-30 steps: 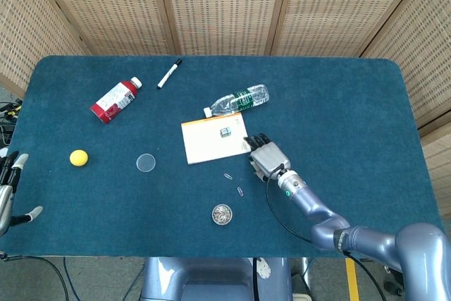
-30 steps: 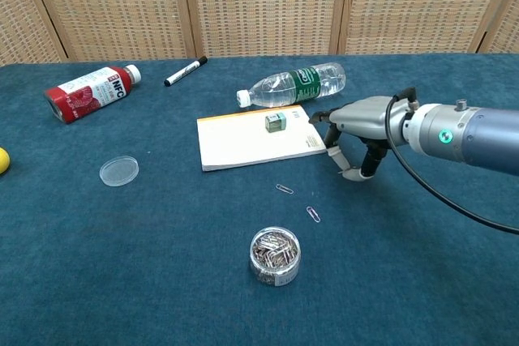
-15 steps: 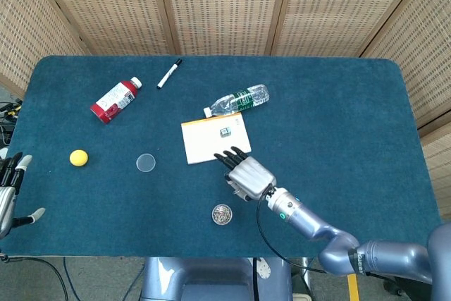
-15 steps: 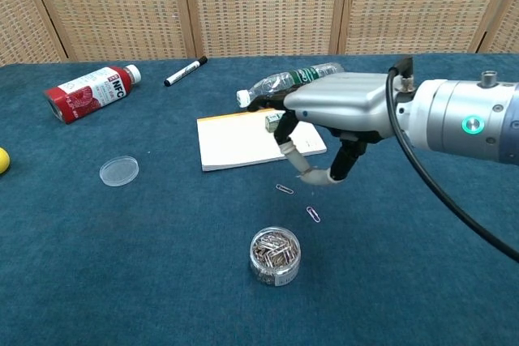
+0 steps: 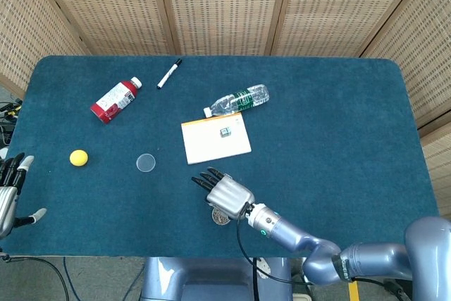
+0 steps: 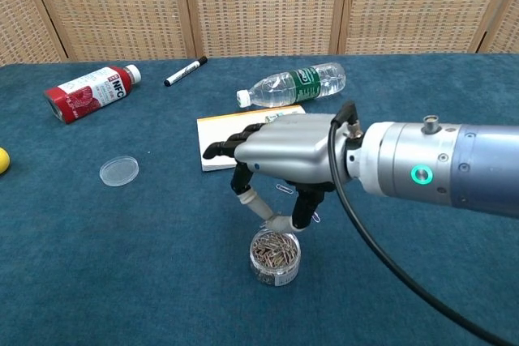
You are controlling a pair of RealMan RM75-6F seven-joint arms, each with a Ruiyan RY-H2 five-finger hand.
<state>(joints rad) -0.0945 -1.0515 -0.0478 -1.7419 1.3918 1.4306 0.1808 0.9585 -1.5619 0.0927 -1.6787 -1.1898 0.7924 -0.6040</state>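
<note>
the table (image 5: pixel 338 118) wears a deep teal cloth. the right hand (image 6: pixel 280 151) is silver-grey with black fingers. the tub of paper clips (image 6: pixel 275 255) is clear, its contents silvery. at eleven o'clock of it lies a white notepad (image 6: pixel 235 139) edged yellow, then a clear bottle (image 6: pixel 293 84) with a green label. a red bottle (image 6: pixel 85 92), capped white. a yellow ball (image 5: pixel 78 158).
</note>
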